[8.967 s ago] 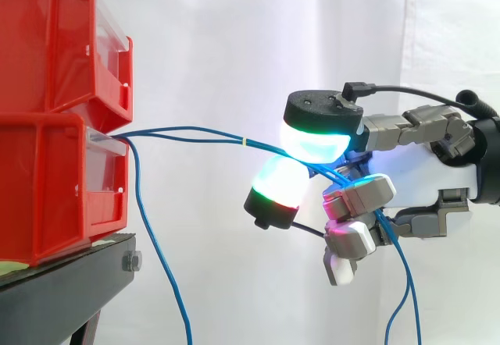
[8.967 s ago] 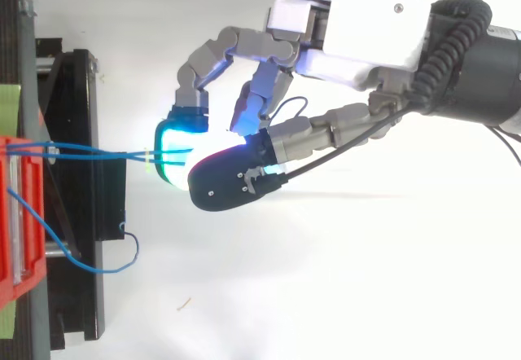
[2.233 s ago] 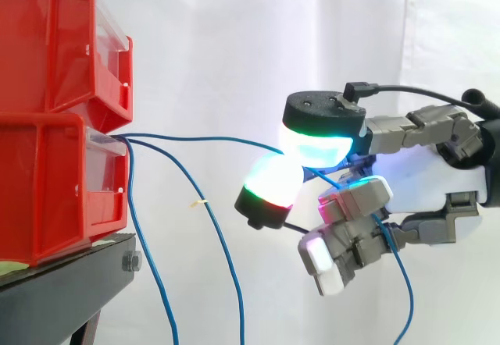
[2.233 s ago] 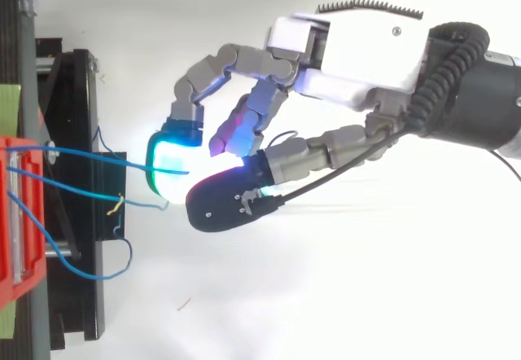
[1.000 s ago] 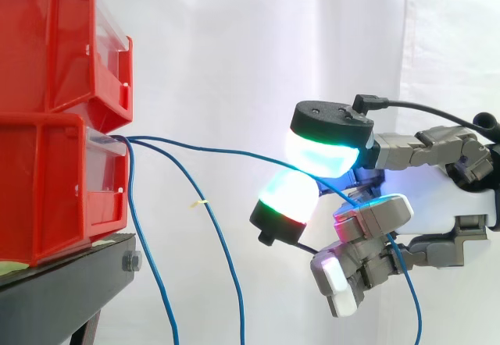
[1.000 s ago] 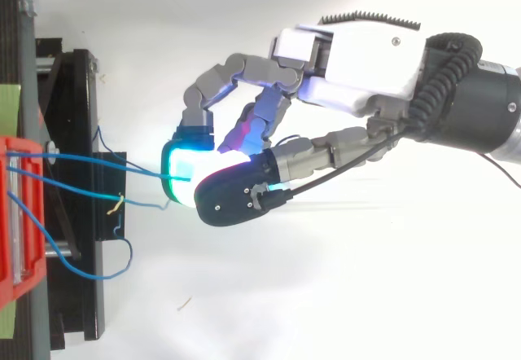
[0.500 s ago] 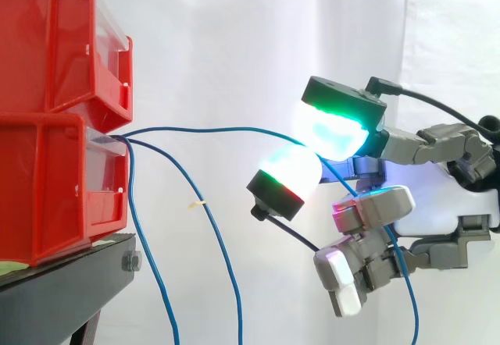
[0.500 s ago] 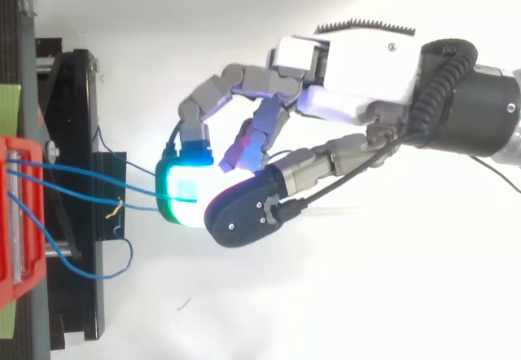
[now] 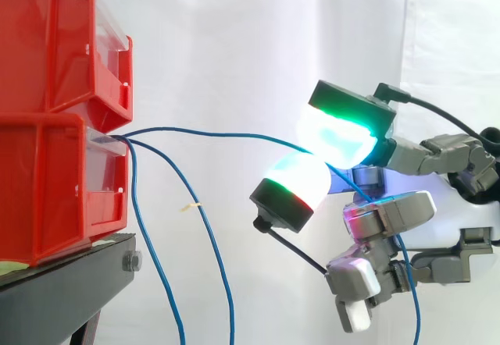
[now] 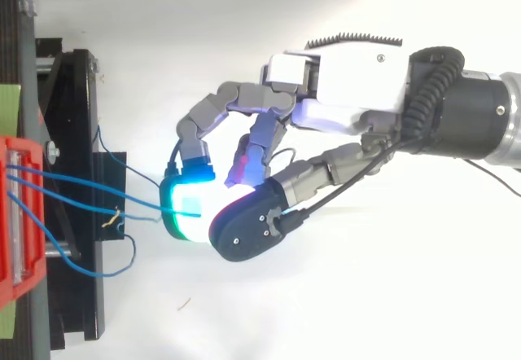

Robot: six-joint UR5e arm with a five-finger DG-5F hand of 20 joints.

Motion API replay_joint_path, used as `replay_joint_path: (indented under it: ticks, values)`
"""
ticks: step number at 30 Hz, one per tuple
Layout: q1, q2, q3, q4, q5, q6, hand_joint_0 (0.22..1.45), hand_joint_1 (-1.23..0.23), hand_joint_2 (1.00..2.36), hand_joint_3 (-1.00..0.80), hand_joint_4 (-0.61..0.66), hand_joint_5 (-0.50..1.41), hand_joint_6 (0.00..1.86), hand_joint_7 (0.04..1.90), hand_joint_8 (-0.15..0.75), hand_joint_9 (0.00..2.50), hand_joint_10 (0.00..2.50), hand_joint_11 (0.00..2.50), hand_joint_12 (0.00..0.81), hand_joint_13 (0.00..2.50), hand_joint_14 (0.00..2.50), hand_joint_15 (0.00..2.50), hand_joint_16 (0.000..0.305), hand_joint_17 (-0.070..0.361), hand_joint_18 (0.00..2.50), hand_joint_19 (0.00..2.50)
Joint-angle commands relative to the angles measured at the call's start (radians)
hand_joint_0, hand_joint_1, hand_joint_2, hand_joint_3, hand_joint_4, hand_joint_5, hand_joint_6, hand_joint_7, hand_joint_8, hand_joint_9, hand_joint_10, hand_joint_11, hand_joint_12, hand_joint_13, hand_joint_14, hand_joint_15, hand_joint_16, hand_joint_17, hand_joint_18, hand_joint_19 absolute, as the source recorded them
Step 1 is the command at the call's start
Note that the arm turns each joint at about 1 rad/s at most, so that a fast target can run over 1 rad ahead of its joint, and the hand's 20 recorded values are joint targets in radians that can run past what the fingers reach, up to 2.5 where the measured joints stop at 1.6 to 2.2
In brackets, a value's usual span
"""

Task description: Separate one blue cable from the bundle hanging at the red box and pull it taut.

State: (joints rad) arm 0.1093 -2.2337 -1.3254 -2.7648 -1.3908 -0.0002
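Blue cables come out of the lower red box [image 9: 55, 185] at its clear front lip. One blue cable [image 9: 226, 134] runs nearly level from the box to my hand [image 9: 437, 204], sagging a little. Two glowing fingertips [image 9: 308, 177] pinch it, and its tail drops below the palm. In the top view the same cable [image 10: 114, 187] crosses from the red box [image 10: 20, 213] to my hand [image 10: 342, 83]. A second blue cable [image 9: 199, 216] with a small yellow tie hangs free and curves downward. A third blue cable [image 9: 152, 275] falls close to the box.
A second red box [image 9: 58, 44] is stacked on the lower one. Both rest on a black stand [image 9: 62, 294] at the left. The white curtain hangs behind.
Since 9 s ago the cable with the yellow tie has dropped out of the pinch. In the last second my hand moved right and slightly down, carrying the single cable.
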Motion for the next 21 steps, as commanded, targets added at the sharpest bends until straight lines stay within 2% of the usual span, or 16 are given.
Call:
replay_joint_path:
  ticks: [1,7,13,16,21]
  values:
    - [0.0,0.0,-0.014,0.004,-0.002,0.006,0.83,-0.8,1.01,-0.39,-0.36,-0.2,0.96,1.23,0.24,1.38,0.55,1.63,0.34,1.15,0.03,0.84,0.042,0.096,0.82,0.69]
    - [0.001,0.0,-0.031,0.034,-0.004,0.019,0.82,-0.81,1.01,-0.3,-0.36,-0.19,0.96,1.28,0.246,1.39,0.67,1.64,0.343,1.21,0.02,0.93,0.043,0.098,0.82,0.71]
    - [0.003,0.0,-0.031,0.017,-0.004,0.019,0.82,-0.81,1.01,-0.31,-0.32,-0.19,0.96,1.22,0.253,1.35,0.74,1.63,0.35,1.21,0.03,0.94,0.044,0.099,0.83,0.69]
    - [0.003,0.0,-0.031,0.014,-0.004,0.019,0.82,-0.82,1.01,-0.31,-0.31,-0.19,0.96,1.22,0.256,1.33,0.7,1.61,0.35,1.19,0.03,0.92,0.043,0.098,0.82,0.68]
    - [0.006,0.0,-0.031,0.014,-0.005,0.016,0.81,-0.82,1.01,-0.31,-0.31,-0.19,0.96,1.21,0.259,1.33,0.48,1.63,0.353,1.15,0.02,0.89,0.043,0.098,0.82,0.68]
